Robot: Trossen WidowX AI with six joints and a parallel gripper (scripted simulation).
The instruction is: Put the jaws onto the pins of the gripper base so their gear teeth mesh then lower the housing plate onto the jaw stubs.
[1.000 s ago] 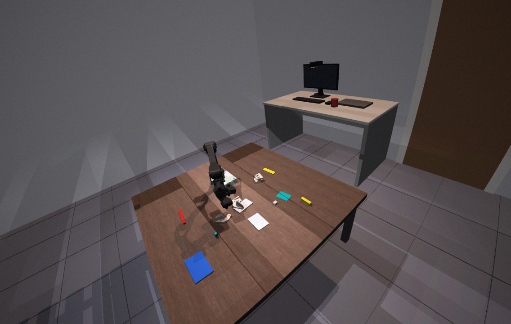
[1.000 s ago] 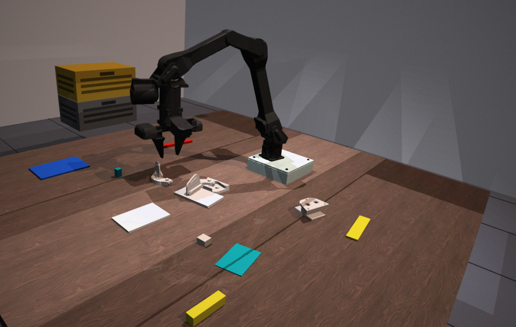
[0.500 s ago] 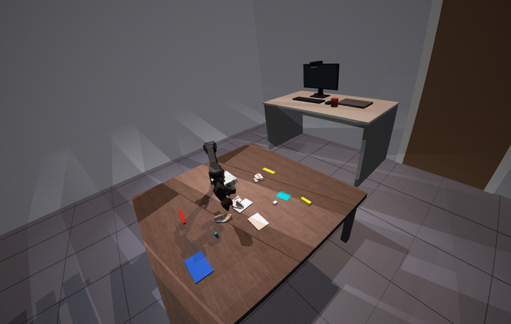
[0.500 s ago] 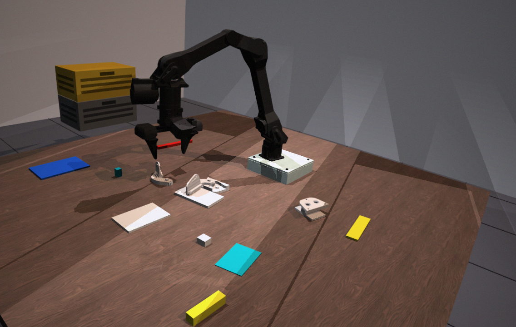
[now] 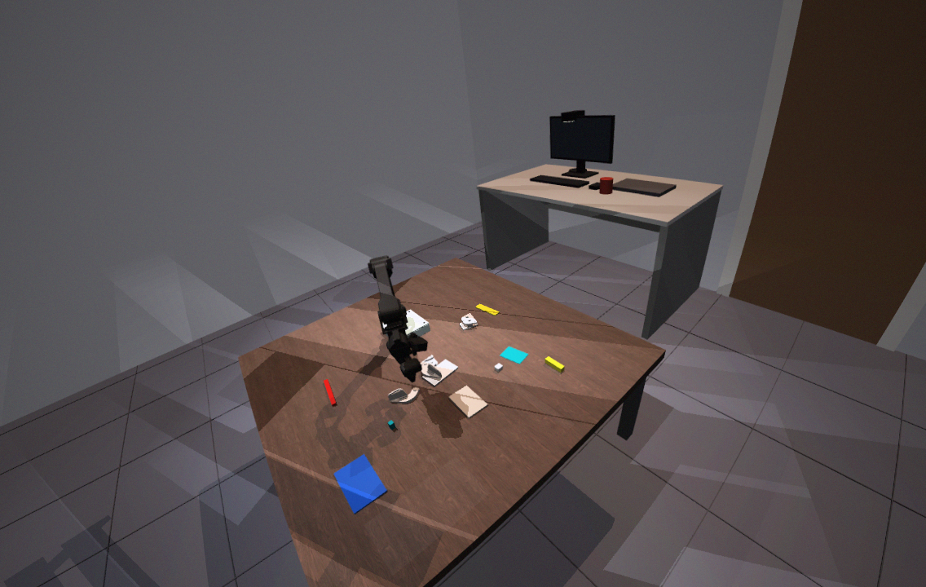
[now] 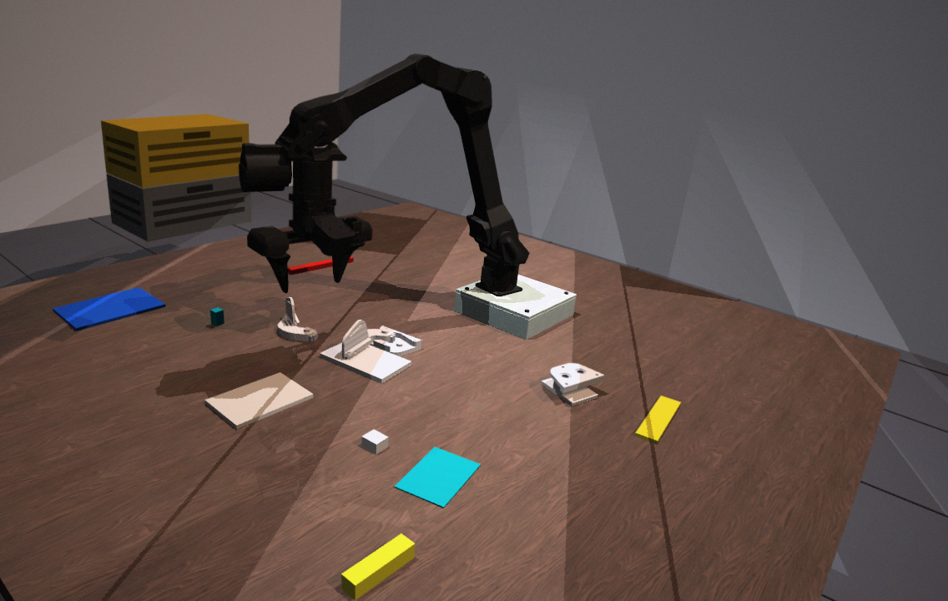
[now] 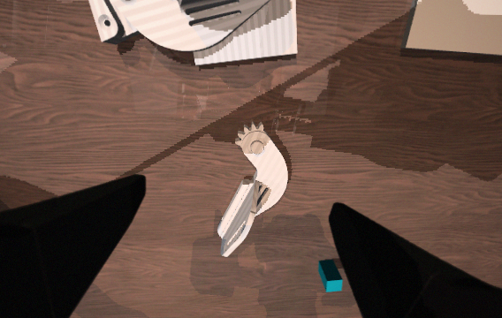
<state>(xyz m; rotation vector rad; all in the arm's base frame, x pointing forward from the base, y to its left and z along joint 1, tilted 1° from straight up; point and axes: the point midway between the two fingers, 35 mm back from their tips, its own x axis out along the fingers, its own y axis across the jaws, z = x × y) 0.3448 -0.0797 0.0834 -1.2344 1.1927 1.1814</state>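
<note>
A loose white jaw (image 5: 403,395) (image 6: 301,335) (image 7: 277,170) lies on the table, gear teeth toward the gripper base, its finger pad standing up. My gripper (image 6: 311,285) (image 7: 241,198) is open and empty above it, pointing down, one fingertip on each side of the jaw in the wrist view. The other jaw (image 6: 355,341) (image 7: 163,26) lies at the gripper base (image 6: 407,345) (image 7: 104,27), its pad over a flat white plate (image 6: 383,366) (image 7: 273,41); its seating on a pin cannot be told. The housing plate (image 5: 468,319) (image 6: 572,372), with two holes, rests raised on a small support, away from the base.
A cream plate (image 5: 468,401) (image 6: 259,401) and a teal block (image 6: 217,316) (image 7: 330,277) lie near the loose jaw. A blue plate (image 6: 110,307), red bar (image 5: 329,392), white cube (image 6: 374,441), cyan plate (image 6: 438,477) and two yellow pieces (image 6: 378,565) (image 6: 658,418) lie farther out.
</note>
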